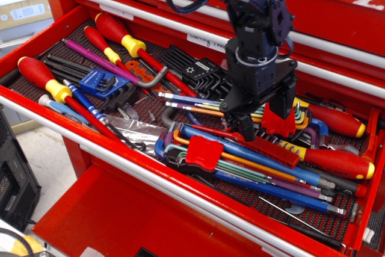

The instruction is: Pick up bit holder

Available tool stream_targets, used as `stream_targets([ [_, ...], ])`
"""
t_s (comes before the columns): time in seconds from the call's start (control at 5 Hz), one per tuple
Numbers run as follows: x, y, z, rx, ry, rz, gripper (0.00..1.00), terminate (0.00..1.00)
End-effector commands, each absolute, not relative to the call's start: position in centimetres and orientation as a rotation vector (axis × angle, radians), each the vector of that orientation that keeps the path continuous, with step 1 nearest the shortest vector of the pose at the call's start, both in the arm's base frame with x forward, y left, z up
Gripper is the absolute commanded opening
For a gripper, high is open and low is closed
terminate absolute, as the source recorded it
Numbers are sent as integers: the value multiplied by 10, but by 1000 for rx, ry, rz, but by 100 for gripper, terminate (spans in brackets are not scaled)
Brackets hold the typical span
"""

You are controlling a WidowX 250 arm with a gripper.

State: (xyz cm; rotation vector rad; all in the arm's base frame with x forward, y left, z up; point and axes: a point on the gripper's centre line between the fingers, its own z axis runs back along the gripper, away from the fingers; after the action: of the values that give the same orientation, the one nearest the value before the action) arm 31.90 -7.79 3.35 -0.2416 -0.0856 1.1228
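The bit holder (275, 151) is a long narrow red ribbed strip lying slantwise in the open red drawer, right of centre, on top of blue and red screwdriver shafts. Small metal bits show along its right end. My gripper (263, 126) hangs low over the strip's upper left end, fingers pointing down and spread apart. The left finger (245, 129) reaches down to the strip's left end. The right finger stands in front of a squarish red hex key clip (274, 126). Nothing is held.
The drawer is packed: red-and-yellow screwdrivers (120, 37) (337, 162), a second red clip with coloured hex keys (204, 151), a blue hex key holder (99, 81), black hex keys (201, 73). The drawer's front rail (150, 179) runs across the foreground. Closed drawers stand behind.
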Motion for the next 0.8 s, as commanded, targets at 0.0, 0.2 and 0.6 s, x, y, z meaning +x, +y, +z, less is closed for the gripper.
stream_targets([
  [0.0,332,-85,23,-350,-70,1110,100,0],
  [0.2,328,-83,18,-378,-64,1117,100,0],
  [0.6,320,-86,4,-413,-57,1131,0,0],
])
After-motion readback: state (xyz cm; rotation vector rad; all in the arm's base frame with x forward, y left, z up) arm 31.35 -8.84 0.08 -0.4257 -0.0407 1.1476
